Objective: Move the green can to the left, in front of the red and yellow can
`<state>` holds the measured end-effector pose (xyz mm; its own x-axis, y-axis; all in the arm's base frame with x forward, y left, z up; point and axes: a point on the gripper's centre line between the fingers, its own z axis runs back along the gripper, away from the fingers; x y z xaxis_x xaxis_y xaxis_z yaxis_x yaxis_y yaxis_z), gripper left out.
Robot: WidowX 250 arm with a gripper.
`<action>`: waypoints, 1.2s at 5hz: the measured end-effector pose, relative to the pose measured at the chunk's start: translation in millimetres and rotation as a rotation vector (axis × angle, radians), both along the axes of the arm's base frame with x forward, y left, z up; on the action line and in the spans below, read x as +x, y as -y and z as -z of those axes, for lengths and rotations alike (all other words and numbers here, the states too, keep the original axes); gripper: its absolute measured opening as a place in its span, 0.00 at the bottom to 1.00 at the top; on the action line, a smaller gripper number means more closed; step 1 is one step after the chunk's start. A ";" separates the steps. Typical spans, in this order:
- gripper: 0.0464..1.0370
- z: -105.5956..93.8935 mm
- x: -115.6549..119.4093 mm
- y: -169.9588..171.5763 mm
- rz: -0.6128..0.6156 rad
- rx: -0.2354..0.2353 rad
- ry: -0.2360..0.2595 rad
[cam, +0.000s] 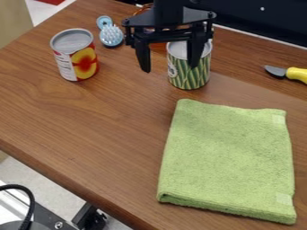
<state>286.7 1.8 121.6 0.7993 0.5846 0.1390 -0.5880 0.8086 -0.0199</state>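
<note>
The wooden table (90,121) stretches beneath the jaws and out around them. A folded green towel (228,157) lies nearer the camera than the jaws, toward the view's right. The black gripper (169,68) hangs with its jaws open, fingers spread well apart and nothing held. The green-patterned can (187,80) stands upright right by the jaws, partly hidden behind the finger on the view's right; whether they touch, I cannot tell. The red-and-yellow can (84,60) stands upright to the view's left of the jaws. Farther right of them lies a yellow-handled knife (295,74). A small blue brush (110,35) lies beyond the jaws, slightly left.
</note>
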 end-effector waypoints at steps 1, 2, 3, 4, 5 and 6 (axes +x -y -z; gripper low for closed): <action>0.96 8.4 -2.0 0.2 0.009 0.000 -0.028; 0.96 5.5 6.6 -1.3 0.173 0.029 0.002; 0.96 -3.0 16.5 -6.5 0.369 0.049 0.035; 0.96 -7.4 35.9 -9.8 0.531 0.081 0.052; 0.96 -7.6 57.2 -6.2 0.738 0.095 0.043; 0.96 -10.3 72.7 -3.3 0.798 0.124 0.137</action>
<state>359.4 5.1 131.9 0.9396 -0.1790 0.2918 0.1666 0.9838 0.0668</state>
